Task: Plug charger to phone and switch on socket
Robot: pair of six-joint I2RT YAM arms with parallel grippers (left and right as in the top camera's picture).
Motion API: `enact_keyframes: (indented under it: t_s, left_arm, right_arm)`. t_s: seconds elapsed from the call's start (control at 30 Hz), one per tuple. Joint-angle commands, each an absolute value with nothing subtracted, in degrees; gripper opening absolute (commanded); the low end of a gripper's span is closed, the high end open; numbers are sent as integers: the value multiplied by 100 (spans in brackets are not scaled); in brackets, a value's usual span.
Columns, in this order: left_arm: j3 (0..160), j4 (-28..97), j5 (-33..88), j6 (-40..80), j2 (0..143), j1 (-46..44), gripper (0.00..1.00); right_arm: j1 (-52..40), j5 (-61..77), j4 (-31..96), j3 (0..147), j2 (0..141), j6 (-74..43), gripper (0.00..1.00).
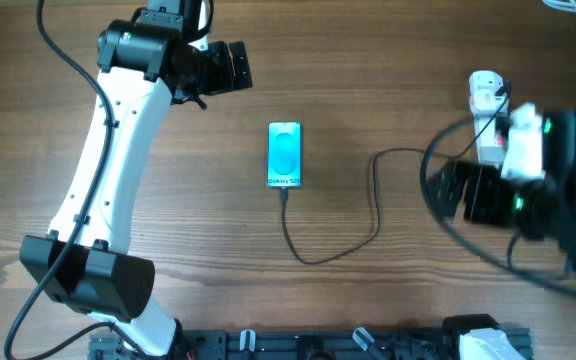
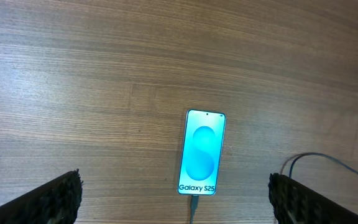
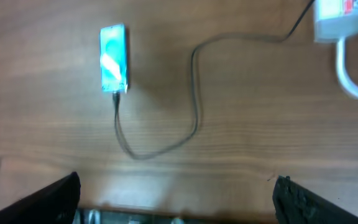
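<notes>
Both arms hang empty with jaws spread wide: left gripper (image 1: 240, 67) upper left, right gripper (image 1: 458, 192) far right, just below the socket (image 1: 485, 95). The phone (image 1: 284, 153) lies centre, the charger (image 1: 376, 195) seemingly seated in its lower edge. Likely next: switching the socket on.

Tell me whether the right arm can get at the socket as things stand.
Probably yes. The socket lies on the right arm's side of the table, and the right hand is open and empty. Only the charger cable and the white cord run near it.
</notes>
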State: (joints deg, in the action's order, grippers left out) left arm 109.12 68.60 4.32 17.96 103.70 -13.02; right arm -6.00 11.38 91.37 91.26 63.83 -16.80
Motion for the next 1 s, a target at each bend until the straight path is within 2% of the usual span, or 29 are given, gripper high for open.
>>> enact_keyframes:
  t_s: [0.0,0.33,0.7,0.83,0.97]
  left_arm:
    - [10897,6858,377,1850,10403,-1295,100]
    - [10897,6858,377,1848,10403,-1295,100]
    - [10897,6858,377,1848,10403,-1295,100]
    - [10897,6858,375,1850,10403,-1295,100]
    - [10897,6855,377,1848,10403,-1295,100]
  right_arm:
    - [-707,1168,9214,8680,6106,-2593,100]
    - [-707,1162,9214,8659,6265,-2685,100]
    - [-707,574,8925,8414,6534,-2215,100]
    - [-707,427,7218,7384,5669,-1546,100]
    - [-705,425,5072,5621,4324,-569,100]
